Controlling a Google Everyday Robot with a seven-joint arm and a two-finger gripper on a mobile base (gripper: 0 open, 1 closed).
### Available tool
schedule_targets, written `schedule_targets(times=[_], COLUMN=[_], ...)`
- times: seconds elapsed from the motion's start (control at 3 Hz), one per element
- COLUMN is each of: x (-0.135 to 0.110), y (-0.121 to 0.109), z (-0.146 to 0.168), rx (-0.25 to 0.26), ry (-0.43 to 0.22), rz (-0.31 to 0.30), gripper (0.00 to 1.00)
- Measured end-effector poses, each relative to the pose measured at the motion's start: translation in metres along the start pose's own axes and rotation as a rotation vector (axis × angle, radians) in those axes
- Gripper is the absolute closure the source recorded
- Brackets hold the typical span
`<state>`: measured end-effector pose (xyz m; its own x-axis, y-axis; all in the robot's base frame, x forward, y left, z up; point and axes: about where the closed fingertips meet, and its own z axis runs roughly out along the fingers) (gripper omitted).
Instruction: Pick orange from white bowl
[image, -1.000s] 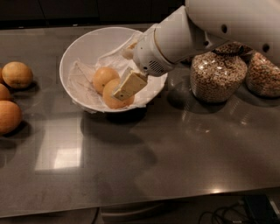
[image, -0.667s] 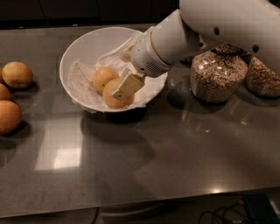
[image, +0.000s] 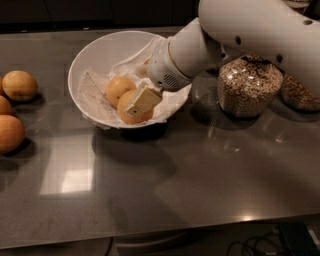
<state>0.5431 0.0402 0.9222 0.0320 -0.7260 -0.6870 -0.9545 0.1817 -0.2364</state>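
Gripper (image: 142, 101) is sitting inside the white bowl (image: 100, 52), right of center, its tan tip open above the orange (image: 137, 119), not yet touching it. The gripper is part open, not closed on the fruit.

The orange is resting on the white cloth (image: 95, 95) near the bowl's front wall. A second, paler fruit (image: 117, 88) is touching it at the back left.

The arm (image: 240, 30) is coming in from the upper right, over the bowl's right rim.

Edges: a cereal jar (image: 249, 87) is standing just right of the bowl, with a second jar (image: 300, 95) beyond it. Three loose fruits (image: 19, 85) are lying at the counter's left edge, well apart from the bowl. The counter (image: 175, 175) is showing a broad reflective stretch from the bowl to its near edge.
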Motion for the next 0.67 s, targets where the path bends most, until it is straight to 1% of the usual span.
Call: schedule_targets(times=[0.67], x=[0.0112], y=[0.0015], z=[0.0118], rx=[-0.02], ry=[0.01], rz=[0.036], gripper=[0.36])
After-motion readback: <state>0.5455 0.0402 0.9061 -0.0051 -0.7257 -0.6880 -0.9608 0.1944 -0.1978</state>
